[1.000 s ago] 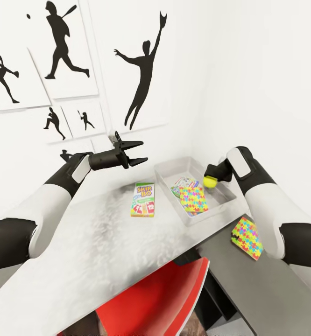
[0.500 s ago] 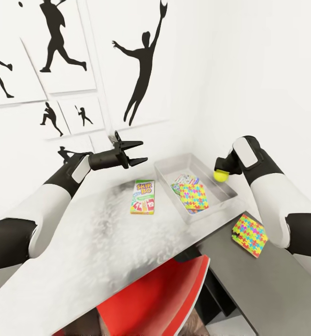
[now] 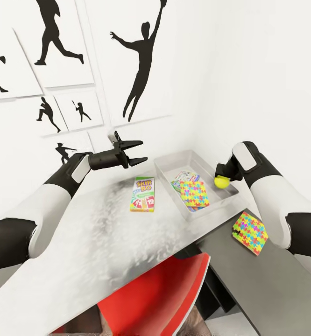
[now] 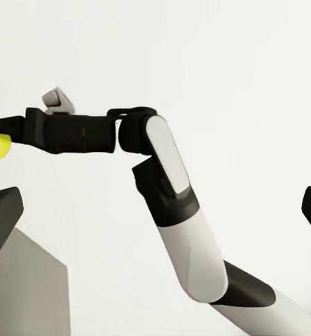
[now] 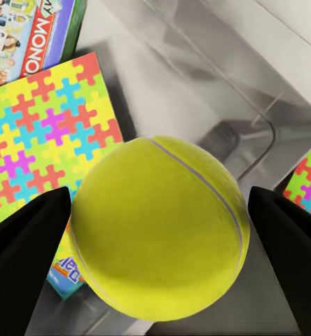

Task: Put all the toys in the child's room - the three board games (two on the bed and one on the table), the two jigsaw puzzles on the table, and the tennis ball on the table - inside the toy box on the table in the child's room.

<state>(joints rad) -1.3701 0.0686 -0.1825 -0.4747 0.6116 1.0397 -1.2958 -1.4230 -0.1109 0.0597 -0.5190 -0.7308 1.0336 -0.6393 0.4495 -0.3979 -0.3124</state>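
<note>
Left gripper (image 3: 136, 152): fingers spread, nothing held, raised above the table (image 3: 95, 233).
Board game (image 3: 143, 194): laid flat on the table, beside the toy box (image 3: 169, 161).
Toy box: a jigsaw puzzle (image 3: 194, 193) and seemingly board games are contained.
Right gripper (image 3: 222, 179): tennis ball (image 5: 159, 227) is pinched above the box's right rim.
Second puzzle (image 3: 250, 232): left outside.
</note>
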